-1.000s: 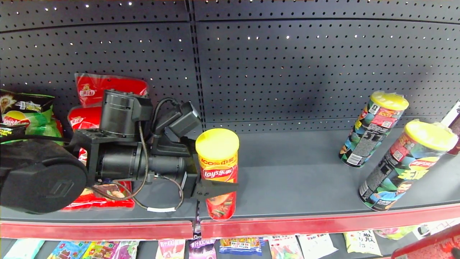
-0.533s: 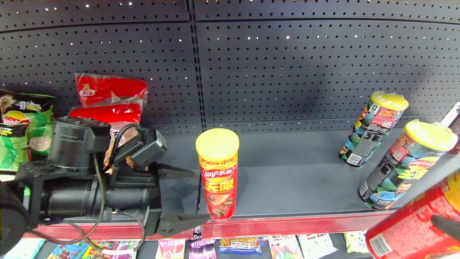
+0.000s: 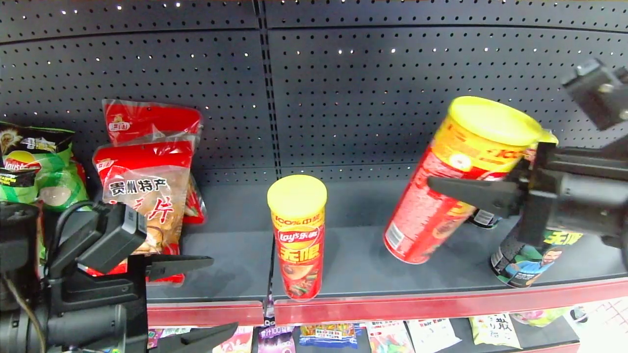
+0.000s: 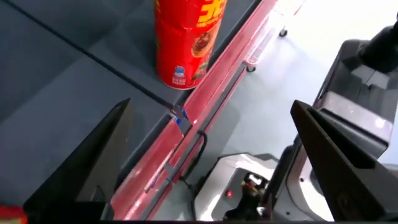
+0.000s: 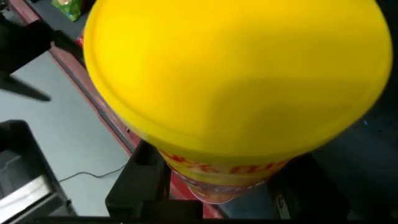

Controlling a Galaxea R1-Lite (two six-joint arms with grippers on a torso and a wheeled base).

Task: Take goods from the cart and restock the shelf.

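A red chip can point(image 3: 297, 240) with a yellow lid stands upright near the front edge of the dark shelf point(image 3: 373, 255). My left gripper point(image 3: 225, 293) is open with nothing in it, low and left of that can, in front of the shelf's red lip point(image 4: 205, 106). The left wrist view shows the same can point(image 4: 186, 37) beyond its spread fingers point(image 4: 93, 168). My right gripper point(image 3: 441, 181) is shut on a second red chip can point(image 3: 431, 196), held tilted above the shelf's right half. Its yellow lid point(image 5: 236, 81) faces the right wrist camera.
Red snack bags point(image 3: 147, 181) and green chip bags point(image 3: 34, 166) lean at the shelf's left. A dark patterned can point(image 3: 532, 255) stands at the right, partly behind my right arm. The pegboard back panel point(image 3: 373, 98) closes the rear. Small packets point(image 3: 387, 336) lie on the row below.
My left gripper drew back left and down off the shelf. My right gripper came up from the lower right with the second can.
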